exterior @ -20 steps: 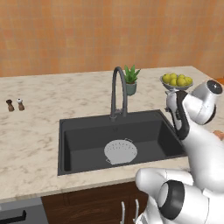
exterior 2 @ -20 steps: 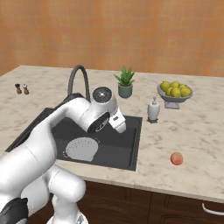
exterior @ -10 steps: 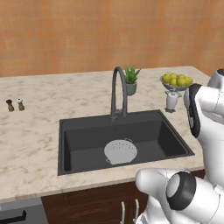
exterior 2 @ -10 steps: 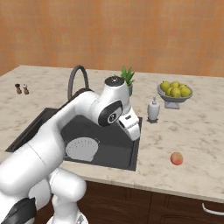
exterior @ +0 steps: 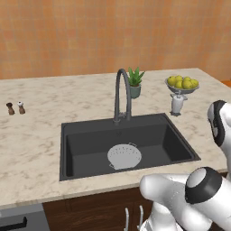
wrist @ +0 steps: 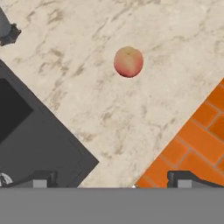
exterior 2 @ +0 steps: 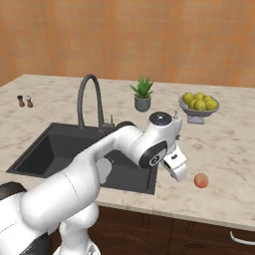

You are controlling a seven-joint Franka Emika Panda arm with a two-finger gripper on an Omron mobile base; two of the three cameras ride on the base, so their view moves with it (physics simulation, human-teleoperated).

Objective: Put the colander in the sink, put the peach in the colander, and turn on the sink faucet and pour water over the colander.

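Note:
The white-grey colander [exterior: 124, 156] lies on the floor of the dark sink [exterior: 85, 144], below the tall gooseneck faucet [exterior: 121, 92]. The orange-red peach [exterior 2: 201, 180] rests on the beige counter right of the sink, near the front edge. My gripper [exterior 2: 178, 169] hovers above the counter just left of the peach, past the sink's right rim. In the hand view the peach [wrist: 128, 61] lies ahead of the gripper [wrist: 111, 179]. Its fingertips [wrist: 41, 179] are wide apart and open, with nothing between them. A corner of the sink [wrist: 26, 135] shows at the left.
A footed bowl of yellow-green fruit [exterior 2: 199, 102] and a small white bottle [exterior: 177, 103] stand behind the peach. A potted plant [exterior: 135, 81] sits behind the faucet. Two shakers [exterior: 15, 108] stand far left. Orange floor tiles [wrist: 192, 140] lie beyond the counter edge.
The arm has swung right, from over the sink's right side out above the counter beside the peach. The colander and the peach have not moved.

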